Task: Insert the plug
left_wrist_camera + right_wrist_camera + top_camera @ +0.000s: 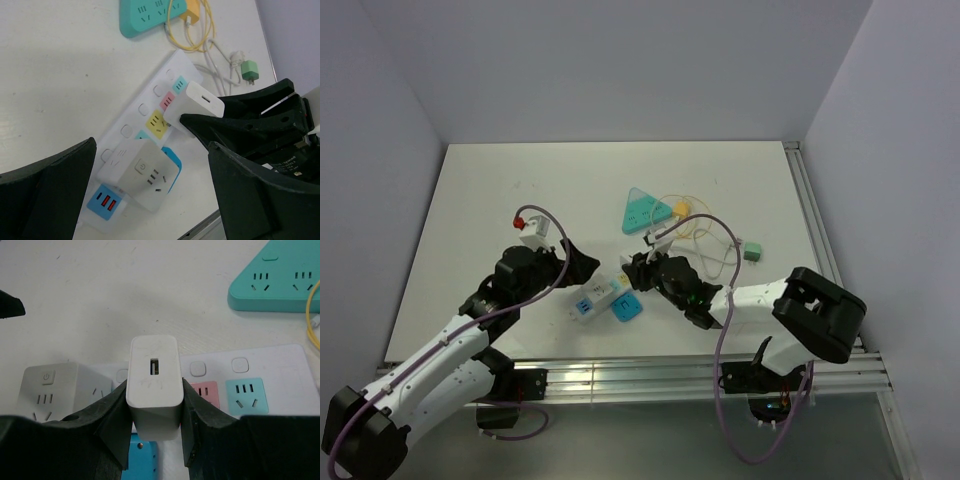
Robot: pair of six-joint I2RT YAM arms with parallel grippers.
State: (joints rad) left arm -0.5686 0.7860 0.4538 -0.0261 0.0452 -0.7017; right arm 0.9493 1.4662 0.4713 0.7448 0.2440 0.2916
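This is a robot laboratory, a small test cell, not a home or an office. A bare white table (pixel 520 180) fills the middle of the top view, and plain pale walls (pixel 620 60) close it at the left, the back and the right. An aluminium rail (pixel 620 378) runs along the lower edge of the frame. The left arm (pixel 440 365) and the right arm (pixel 770 300) stand there, with a purple cable (pixel 720 400) hanging loose. In the centre lie practice things: a white power strip (pixel 595 297), a teal triangular power strip (pixel 645 210) and a green adapter (pixel 752 252).
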